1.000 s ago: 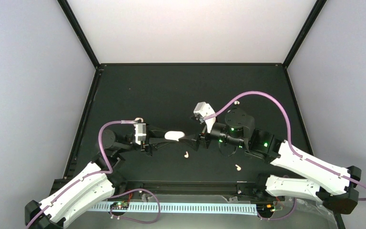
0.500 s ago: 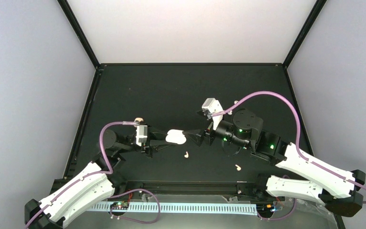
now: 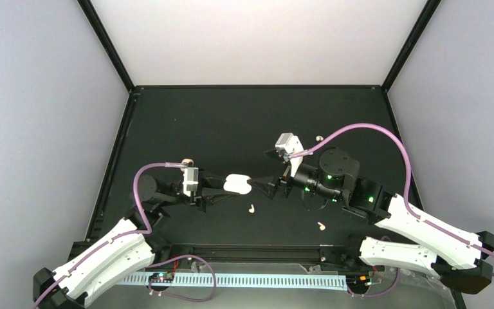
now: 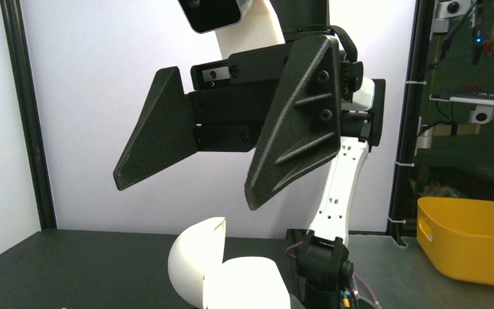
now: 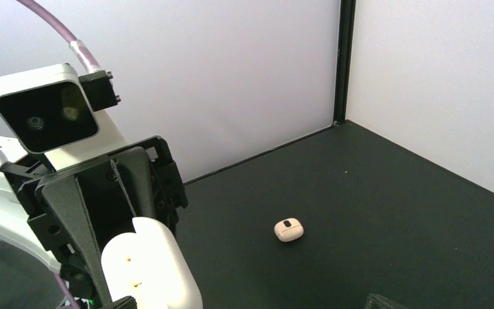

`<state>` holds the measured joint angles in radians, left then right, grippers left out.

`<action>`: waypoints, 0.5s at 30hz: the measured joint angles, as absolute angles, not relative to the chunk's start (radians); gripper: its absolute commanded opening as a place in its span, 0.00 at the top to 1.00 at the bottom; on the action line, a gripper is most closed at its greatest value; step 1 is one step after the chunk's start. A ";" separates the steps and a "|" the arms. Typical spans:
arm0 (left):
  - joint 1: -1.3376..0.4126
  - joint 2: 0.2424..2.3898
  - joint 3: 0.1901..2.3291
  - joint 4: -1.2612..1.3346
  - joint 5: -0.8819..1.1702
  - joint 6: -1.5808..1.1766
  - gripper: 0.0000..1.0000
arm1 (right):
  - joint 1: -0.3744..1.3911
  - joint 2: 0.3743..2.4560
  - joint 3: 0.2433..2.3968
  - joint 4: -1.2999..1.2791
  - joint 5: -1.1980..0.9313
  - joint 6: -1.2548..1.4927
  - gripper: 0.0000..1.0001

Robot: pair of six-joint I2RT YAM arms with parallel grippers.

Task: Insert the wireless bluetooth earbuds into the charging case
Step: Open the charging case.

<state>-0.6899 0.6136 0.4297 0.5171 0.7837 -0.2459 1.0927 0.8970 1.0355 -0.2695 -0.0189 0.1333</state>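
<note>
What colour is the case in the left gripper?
White, glossy. The charging case shows best in the right wrist view.

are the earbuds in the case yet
No, one earbud and the other earbud lie on the table, outside the charging case.

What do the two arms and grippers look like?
Left arm and right arm: white shells, black joints. A purple cable runs along each. Left gripper and right gripper: black triangular fingers, a white camera each. Green lights dot the right arm.
</note>
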 measured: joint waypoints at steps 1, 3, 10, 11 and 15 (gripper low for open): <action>-0.690 0.615 0.430 0.520 0.783 -0.250 0.98 | 1.093 0.900 1.036 -0.269 -0.025 0.133 0.07; -0.690 0.615 0.430 0.526 0.781 -0.268 0.98 | 1.093 0.906 1.036 -0.269 -0.038 0.136 0.07; -0.690 0.593 0.413 0.571 0.769 -0.353 0.98 | 1.093 0.940 1.063 -0.266 -0.109 0.183 0.07; -0.690 0.583 0.405 0.577 0.768 -0.361 0.98 | 1.093 0.945 1.071 -0.266 -0.117 0.190 0.07; -0.690 0.542 0.382 0.576 0.768 -0.379 0.98 | 1.093 0.957 1.087 -0.259 -0.130 0.211 0.07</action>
<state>-0.6899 0.5415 0.3817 0.5758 0.7681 -0.3790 1.0927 0.9565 1.0874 -0.2588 -0.1303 0.2108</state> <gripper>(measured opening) 0.219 0.929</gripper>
